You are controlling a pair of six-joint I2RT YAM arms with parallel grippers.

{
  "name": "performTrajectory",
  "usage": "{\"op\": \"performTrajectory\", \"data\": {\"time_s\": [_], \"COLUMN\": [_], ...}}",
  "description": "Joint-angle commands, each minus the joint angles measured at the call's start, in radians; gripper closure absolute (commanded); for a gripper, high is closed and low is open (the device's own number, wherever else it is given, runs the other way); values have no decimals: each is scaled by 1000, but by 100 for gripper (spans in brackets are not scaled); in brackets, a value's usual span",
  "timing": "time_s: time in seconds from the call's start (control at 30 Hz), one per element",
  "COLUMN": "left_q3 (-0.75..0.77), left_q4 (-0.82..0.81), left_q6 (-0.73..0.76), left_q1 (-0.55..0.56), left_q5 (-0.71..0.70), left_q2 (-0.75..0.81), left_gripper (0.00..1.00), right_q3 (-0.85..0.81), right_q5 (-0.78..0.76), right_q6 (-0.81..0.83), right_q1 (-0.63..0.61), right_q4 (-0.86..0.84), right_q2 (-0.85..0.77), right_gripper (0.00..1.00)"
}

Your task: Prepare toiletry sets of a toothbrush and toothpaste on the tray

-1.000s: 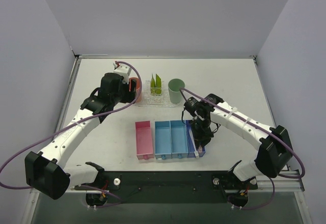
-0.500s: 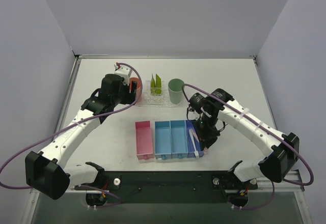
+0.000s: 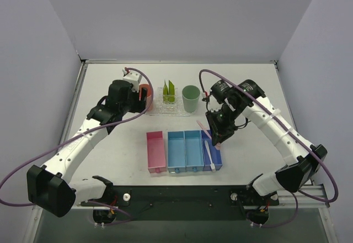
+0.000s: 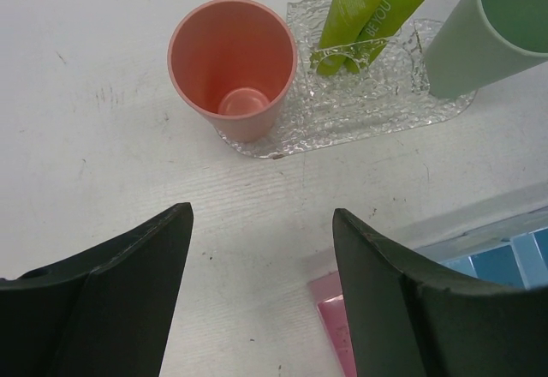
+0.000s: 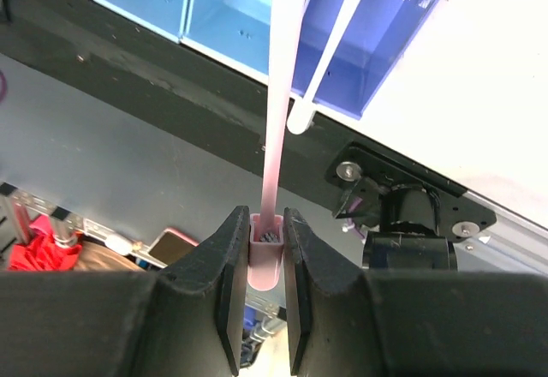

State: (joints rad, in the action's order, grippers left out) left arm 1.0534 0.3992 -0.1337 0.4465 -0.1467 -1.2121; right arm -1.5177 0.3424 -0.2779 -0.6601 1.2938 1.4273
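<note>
My right gripper [image 3: 217, 137] is shut on the capped head of a pale pink toothbrush [image 5: 282, 94] and holds it in the air above the dark blue bin [image 3: 214, 153]. A second toothbrush [image 3: 208, 153] lies in that bin. The clear bumpy tray [image 4: 360, 116] at the back carries two yellow-green toothpaste tubes [image 4: 370, 7] in a small rack, a pink cup [image 4: 233, 64] and a green cup [image 4: 488, 26]. My left gripper [image 4: 261, 266] is open just in front of the pink cup, with only bare table between its fingers.
A pink bin [image 3: 156, 152] and two light blue bins [image 3: 185, 151] stand in a row left of the dark blue bin, near the table's front edge. The arm bases and the black front rail [image 3: 182, 196] lie just in front of the bins.
My right arm has risen and pulled back from the dark blue bin, lifting one toothbrush out with it. The left gripper has hardly moved.
</note>
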Motion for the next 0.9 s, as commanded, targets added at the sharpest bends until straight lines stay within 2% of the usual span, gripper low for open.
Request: {"op": "performTrajectory", "data": {"time_s": [0.0, 0.33, 0.53, 0.87], "left_q3": [43, 39, 26, 23], "left_q4": [-54, -92, -99, -92], "left_q6": [-6, -76, -95, -23], "left_q1": [-34, -129, -158, -163], "left_q5": [24, 93, 102, 133], "left_q2": [32, 45, 48, 60], "left_gripper": [23, 23, 23, 23], "right_q3": [-122, -381, -453, -559], "right_q5": [56, 142, 175, 196], "right_q6": [32, 39, 39, 25], "right_q1": [62, 76, 80, 85], "right_q4": [131, 88, 94, 94], "right_q2": [85, 301, 392, 502], "right_gripper": [100, 100, 100, 100]}}
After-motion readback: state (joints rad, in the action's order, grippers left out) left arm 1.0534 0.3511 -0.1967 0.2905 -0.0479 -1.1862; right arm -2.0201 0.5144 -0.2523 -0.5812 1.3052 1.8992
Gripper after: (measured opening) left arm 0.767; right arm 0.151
